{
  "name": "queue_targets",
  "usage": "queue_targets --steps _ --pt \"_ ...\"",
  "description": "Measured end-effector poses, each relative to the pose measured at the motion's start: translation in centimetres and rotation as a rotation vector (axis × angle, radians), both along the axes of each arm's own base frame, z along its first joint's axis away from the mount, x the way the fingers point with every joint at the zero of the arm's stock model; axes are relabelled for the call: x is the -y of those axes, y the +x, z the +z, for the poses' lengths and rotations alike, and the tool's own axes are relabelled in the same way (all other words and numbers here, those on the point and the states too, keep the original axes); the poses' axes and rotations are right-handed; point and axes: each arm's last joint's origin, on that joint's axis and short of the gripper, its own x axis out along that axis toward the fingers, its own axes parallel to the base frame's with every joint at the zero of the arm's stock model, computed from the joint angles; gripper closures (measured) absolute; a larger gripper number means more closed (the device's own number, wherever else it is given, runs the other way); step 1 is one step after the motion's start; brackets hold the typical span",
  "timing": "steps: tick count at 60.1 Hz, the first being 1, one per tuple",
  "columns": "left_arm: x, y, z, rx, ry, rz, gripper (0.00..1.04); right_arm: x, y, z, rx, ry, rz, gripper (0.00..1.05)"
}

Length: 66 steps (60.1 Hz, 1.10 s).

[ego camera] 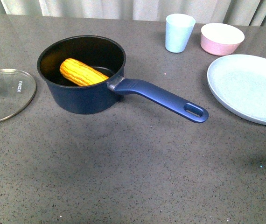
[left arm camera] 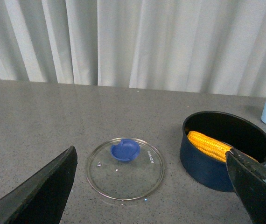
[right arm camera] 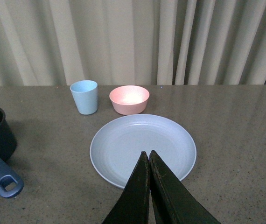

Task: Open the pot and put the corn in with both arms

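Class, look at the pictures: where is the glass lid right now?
In the front view the lid lies flat on the table at the far left, just left of the pot that holds the corn, and apart from it.

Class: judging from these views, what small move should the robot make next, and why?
Probably none beyond holding both arms back. The corn already lies inside the pot, the lid rests on the table beside it, the left gripper has its jaws wide open and empty, and the right gripper is shut, holding nothing.

Left pincer [left arm camera: 154,186] fingers matte black, broad, tapering; right pincer [right arm camera: 149,155] fingers black, slim, pointed.
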Motion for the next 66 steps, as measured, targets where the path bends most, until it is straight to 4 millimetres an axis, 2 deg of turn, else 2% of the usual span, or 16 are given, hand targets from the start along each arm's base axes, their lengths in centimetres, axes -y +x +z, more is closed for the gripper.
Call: queue_targets --steps 10,29,33,43,66 --pt "0.0 0.0 0.0 0.0 0.0 0.0 0.09 0.0 -0.01 0.01 0.001 -0.001 0.0 1.03" --pt "0.0 0.0 0.0 0.0 0.0 0.0 0.09 0.0 -0.01 0.01 0.001 0.0 0.0 0.49" --pt "0.0 0.0 0.0 0.0 0.0 0.0 0.09 0.0 -0.01 0.01 0.001 0.0 0.0 0.33" --pt "0.0 0.0 0.0 0.0 0.0 0.0 0.09 0.0 -0.01 0.0 0.0 0.0 0.0 0.08" --pt "0.0 0.0 0.0 0.0 0.0 0.0 0.09 0.0 -0.01 0.01 0.001 0.0 0.0 0.09"
